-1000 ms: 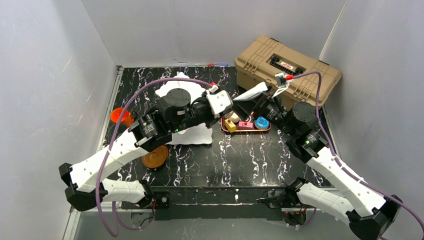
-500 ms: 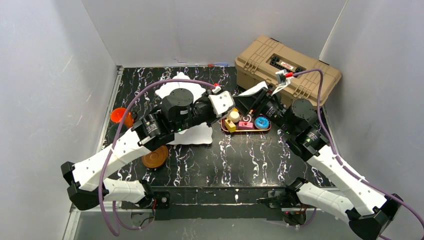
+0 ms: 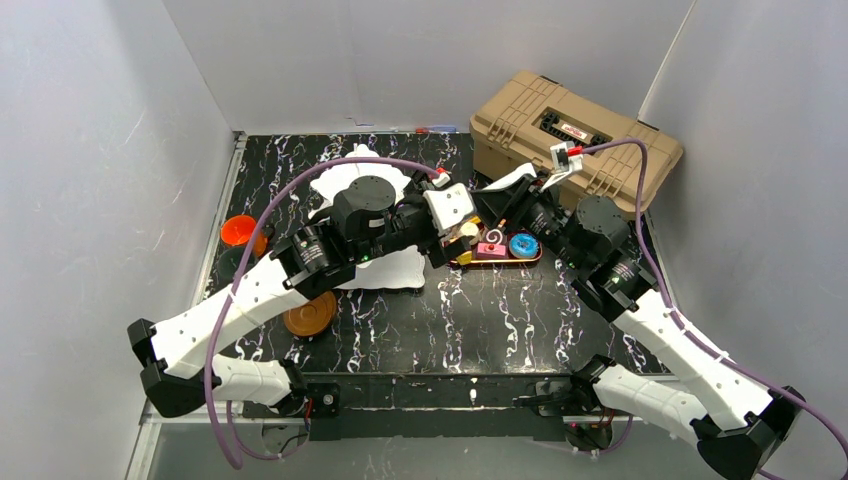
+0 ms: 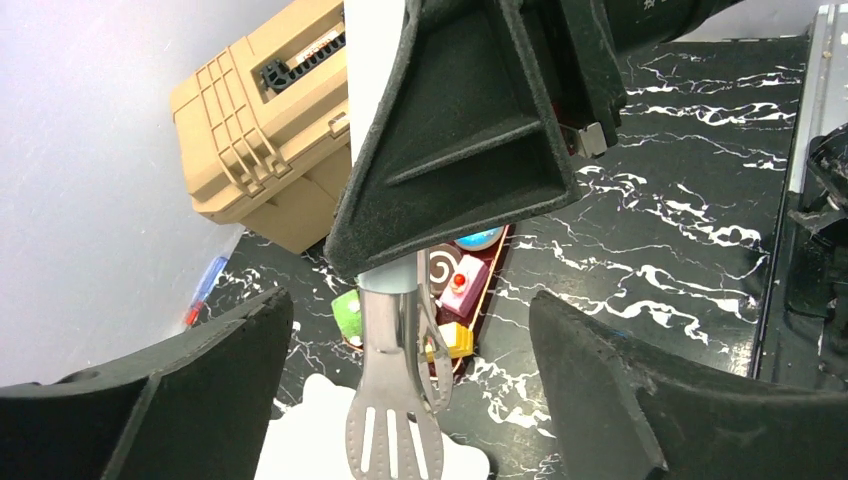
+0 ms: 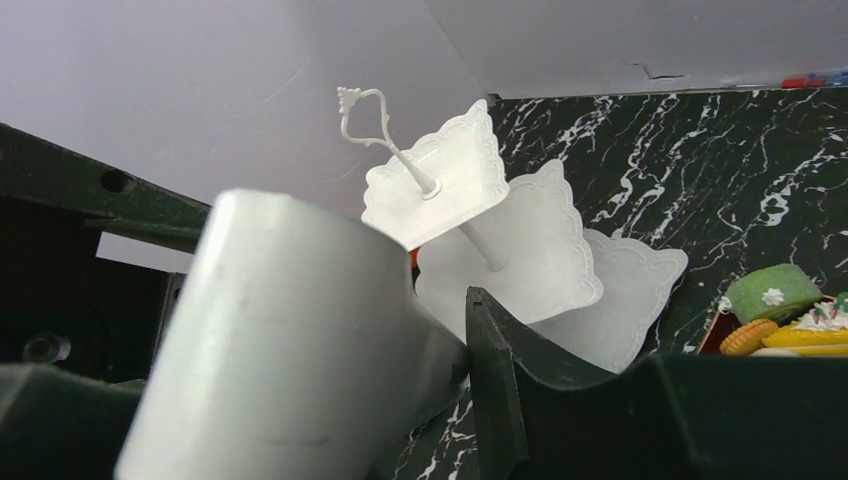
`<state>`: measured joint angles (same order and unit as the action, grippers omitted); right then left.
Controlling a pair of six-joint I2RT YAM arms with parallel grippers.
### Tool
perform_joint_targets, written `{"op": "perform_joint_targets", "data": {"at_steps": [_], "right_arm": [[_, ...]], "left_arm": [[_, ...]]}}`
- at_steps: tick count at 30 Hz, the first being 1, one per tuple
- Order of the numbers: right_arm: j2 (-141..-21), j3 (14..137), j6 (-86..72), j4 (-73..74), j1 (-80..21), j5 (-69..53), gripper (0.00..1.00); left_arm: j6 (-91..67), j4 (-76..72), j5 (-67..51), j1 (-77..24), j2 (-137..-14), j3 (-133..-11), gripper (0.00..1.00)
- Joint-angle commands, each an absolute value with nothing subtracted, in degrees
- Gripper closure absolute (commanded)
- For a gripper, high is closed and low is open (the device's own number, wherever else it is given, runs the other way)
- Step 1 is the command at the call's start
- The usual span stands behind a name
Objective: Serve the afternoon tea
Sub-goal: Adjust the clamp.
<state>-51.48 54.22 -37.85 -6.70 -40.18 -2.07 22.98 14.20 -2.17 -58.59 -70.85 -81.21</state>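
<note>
Left claw (image 4: 410, 310) stands wide open, clear of the metal tongs (image 4: 392, 400), which hang gripped in the right claw (image 5: 310, 360). Serving looks barely begun. The white three-tier stand (image 5: 470, 200), left rear, shows no pastry that I can make out. The pastries (image 4: 458, 290) lie on a dark red tray (image 3: 530, 260) just beside it, and the orange cup (image 3: 238, 230) sits apart from the brown saucer (image 3: 310, 315). Tabletop (image 3: 500, 320) is black, white-veined marble pattern, enclosed by plain pale walls, with a tan toolbox (image 3: 575, 135) at right rear.

Shiny metal tongs (image 4: 392, 430), matt tan plastic toolbox (image 3: 575, 135), glossy black marbled table (image 3: 480, 310), smooth white plastic stand (image 5: 545, 250)
</note>
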Motion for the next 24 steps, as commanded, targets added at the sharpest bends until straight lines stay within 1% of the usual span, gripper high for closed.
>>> {"op": "perform_joint_targets", "data": {"at_steps": [1,4,7,11,17,24], "right_arm": [[-50.2,55.0,-34.6,-7.8,-40.2,2.4,0.48],[-49.8,54.2,-31.4,-6.0,-40.2,4.6,0.46],[-49.9,53.2,-28.8,-4.7,-40.2,6.5,0.44],[-50.7,52.0,-26.0,-4.0,-40.2,8.5,0.44],[-52.2,49.1,-22.0,-5.4,-40.2,10.9,0.44],[-56.2,46.5,-18.6,-8.4,-40.2,12.2,0.42]], "left_arm": [[22.0,16.1,-2.6,-58.6,-70.2,-84.3,0.11],[22.1,17.6,0.0,-58.6,-69.6,-85.8,0.02],[22.5,20.4,3.1,-58.0,-68.8,-87.5,0.02],[22.0,24.4,4.0,-55.6,-67.6,-89.7,0.02],[20.3,33.1,3.7,-48.1,-67.7,-98.4,0.02],[22.1,40.1,3.3,-41.8,-64.2,-101.2,0.02]]}}
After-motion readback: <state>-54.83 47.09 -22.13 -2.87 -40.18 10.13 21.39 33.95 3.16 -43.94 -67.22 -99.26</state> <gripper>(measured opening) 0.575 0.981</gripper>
